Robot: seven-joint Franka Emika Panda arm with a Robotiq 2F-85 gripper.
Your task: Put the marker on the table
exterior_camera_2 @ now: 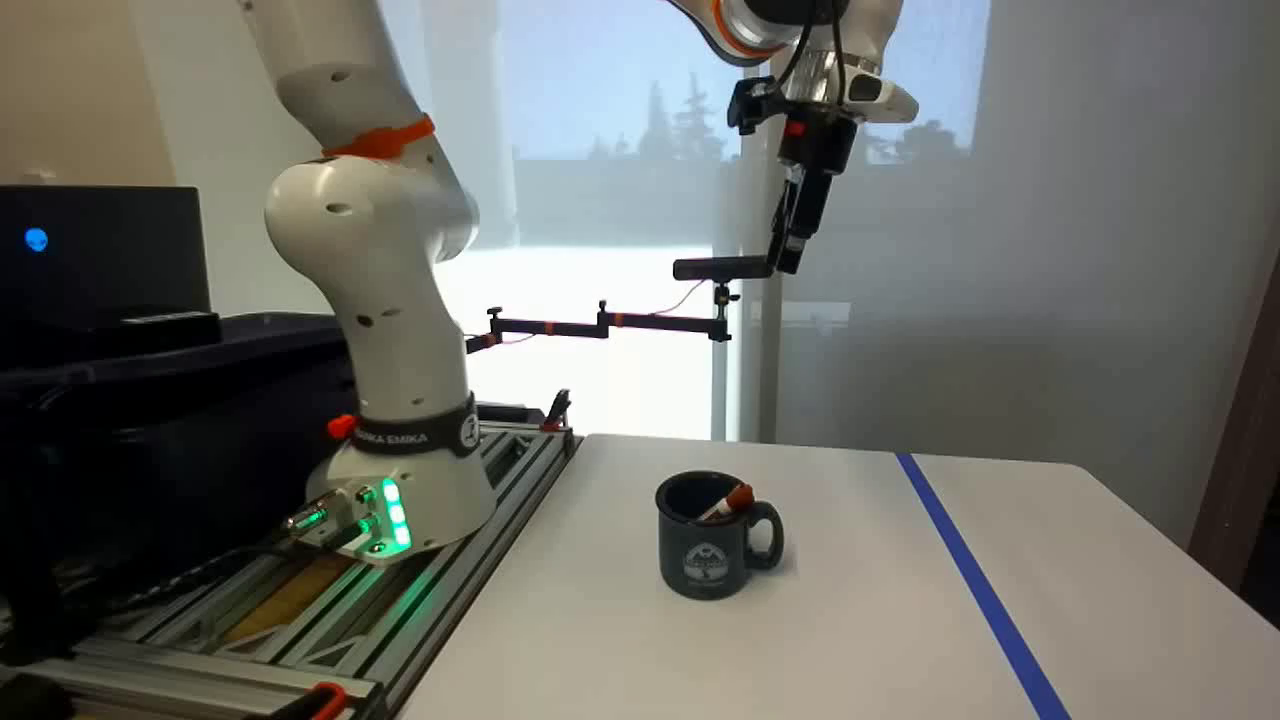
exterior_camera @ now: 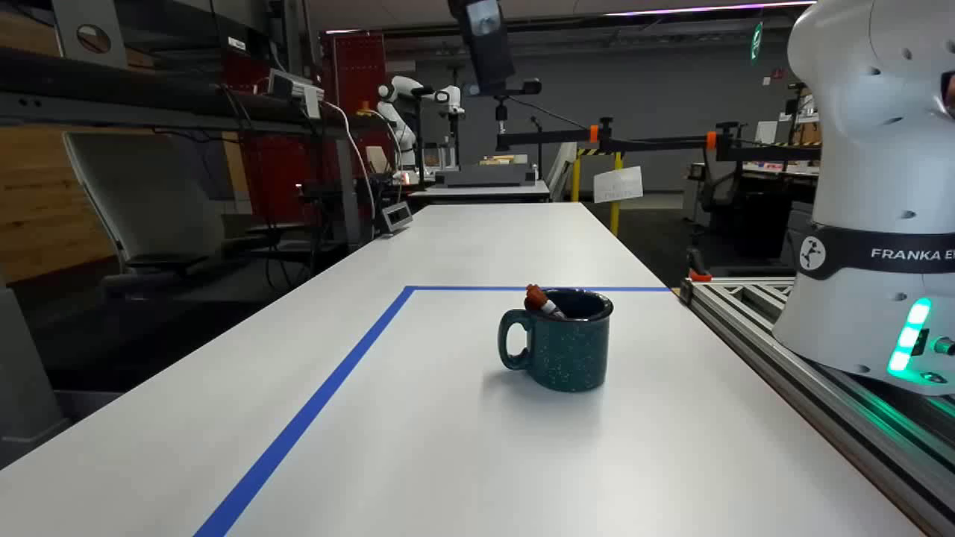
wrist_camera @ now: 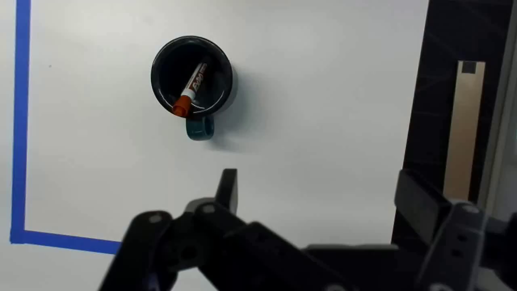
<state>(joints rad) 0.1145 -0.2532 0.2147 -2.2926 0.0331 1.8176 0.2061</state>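
The long white surface [exterior_camera: 448,462] is where the task should end; a spot inside the blue tape [wrist_camera: 21,121] would suit the laying-down. In an exterior view the arm [exterior_camera_2: 370,220] stretches out over it, its wrist bent downward and held high. The tool [wrist_camera: 322,190] points down with a slight tilt, its jaws wide apart and nothing between them. In the wrist view that gap lies below and to the right of the mug [exterior_camera: 571,354], so a straight drop would probably miss; the tool should first be centred, then lowered. The mug stands upright, its handle [wrist_camera: 196,131] on the tool's side of the wrist view, and the jaws are best kept off it lest it tip. The marker [wrist_camera: 196,81] leans inside the mug, not yet grasped; a small wrist turn would set the jaws squarer across it, and once lifted out slowly it ought to be laid flat before release, as it may roll. Its reddish-brown cap [wrist_camera: 182,106] pokes out near the handle; taking hold partly below it should guard against the cap pulling off.
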